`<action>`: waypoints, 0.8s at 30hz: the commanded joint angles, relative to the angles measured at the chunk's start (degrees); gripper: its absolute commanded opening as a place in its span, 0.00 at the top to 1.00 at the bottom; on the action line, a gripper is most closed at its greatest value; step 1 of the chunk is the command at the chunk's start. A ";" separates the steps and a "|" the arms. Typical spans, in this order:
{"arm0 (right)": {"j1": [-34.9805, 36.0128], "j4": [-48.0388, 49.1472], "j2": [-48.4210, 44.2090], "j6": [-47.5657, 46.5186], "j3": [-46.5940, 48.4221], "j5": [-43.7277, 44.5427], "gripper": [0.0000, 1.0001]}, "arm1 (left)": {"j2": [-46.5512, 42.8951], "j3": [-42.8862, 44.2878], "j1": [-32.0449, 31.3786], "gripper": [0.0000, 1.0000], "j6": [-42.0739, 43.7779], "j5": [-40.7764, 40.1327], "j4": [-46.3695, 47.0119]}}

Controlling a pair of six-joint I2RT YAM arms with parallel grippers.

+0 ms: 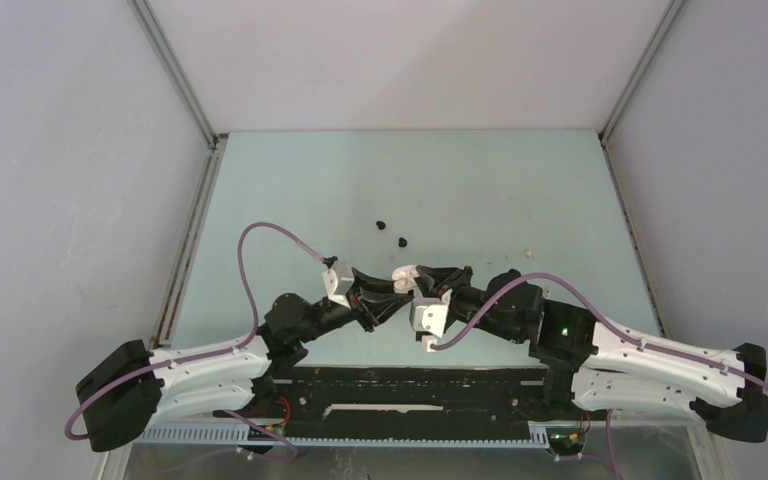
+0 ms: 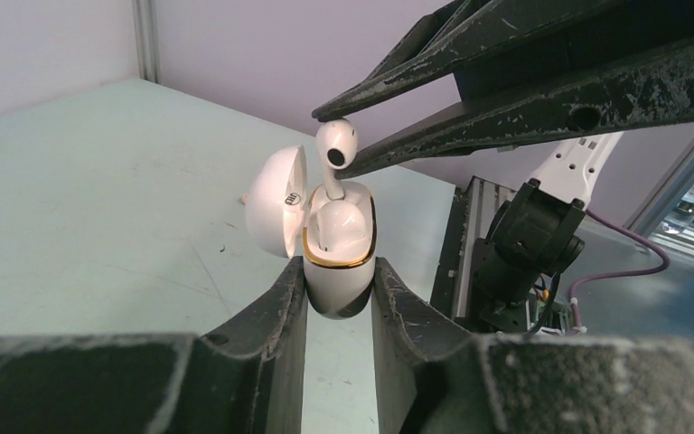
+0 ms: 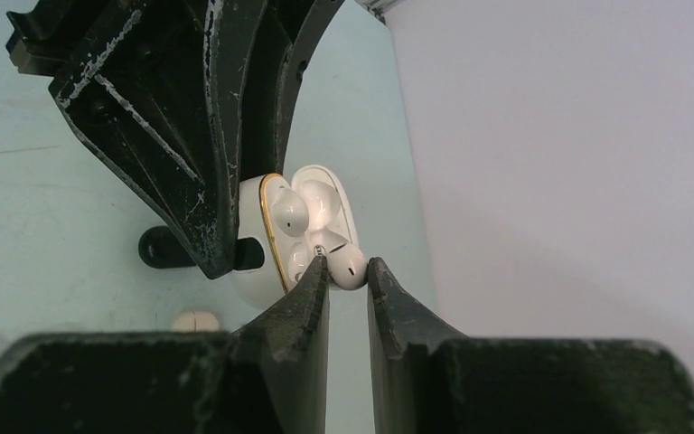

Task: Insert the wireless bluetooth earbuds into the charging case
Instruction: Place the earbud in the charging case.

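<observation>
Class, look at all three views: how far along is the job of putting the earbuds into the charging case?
Done: the left gripper clamps the white case, lid open, and one white earbud looks seated inside. In hand: the right gripper pinches a second white earbud, stem at its slot, not fully in. Left: seat and release it; two black earbuds lie loose on the table.

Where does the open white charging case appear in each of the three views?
Top external: the charging case is a small white spot at centre, between the two grippers.
Left wrist: centre, upright, lid open leftward, clamped by the left gripper.
Right wrist: centre-left, just past the right gripper tips.
Shared landmark: the white earbud pinched by the right gripper, at the case's mouth.
</observation>
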 commanded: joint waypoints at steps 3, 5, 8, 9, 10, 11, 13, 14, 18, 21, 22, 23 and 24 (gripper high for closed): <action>1.33 0.27 2.48 -2.09 0.09 4.33 1.00 | -0.59 0.44 -0.47 1.00 1.36 -1.16 3.73; 1.86 0.58 2.99 -3.04 0.09 5.56 1.00 | -0.74 0.28 -0.49 1.00 1.36 -2.05 3.59; 2.61 1.62 3.47 -4.01 0.09 7.20 1.00 | -1.04 0.14 -0.48 1.00 1.52 -2.80 3.51; 2.69 2.08 3.47 -4.09 0.09 7.41 1.00 | -1.08 0.09 -0.48 1.00 1.58 -2.98 3.58; 2.76 2.55 3.44 -4.14 0.09 7.55 1.00 | -1.04 -0.04 -0.48 1.00 1.62 -3.11 3.64; 2.75 3.31 3.43 -4.03 0.09 7.83 1.00 | -1.08 -0.17 -0.51 1.00 1.70 -3.31 3.85; 2.89 4.50 3.32 -3.62 0.09 8.26 1.00 | -0.99 -0.52 -0.48 1.00 1.77 -3.55 4.37; 2.85 5.13 3.22 -3.23 0.09 8.56 1.00 | -0.95 -0.71 -0.48 1.00 1.90 -3.63 4.75; 2.73 4.31 3.22 -0.13 1.70 8.68 1.00 | -0.62 -2.02 -0.60 1.00 2.77 -4.01 7.58; 2.75 3.17 3.34 0.77 2.45 8.47 1.00 | 0.18 -3.06 -0.74 1.00 3.25 -4.36 10.27; 2.73 2.97 3.34 0.78 2.46 8.38 1.00 | 0.49 -3.09 -0.79 1.00 3.47 -4.31 10.44; 2.67 2.78 3.34 0.78 2.46 8.26 1.00 | 0.83 -3.20 -0.82 1.00 3.67 -4.35 10.76; 2.71 2.56 3.34 0.85 2.46 8.09 1.00 | 1.13 -3.30 -0.91 1.00 3.72 -4.36 11.23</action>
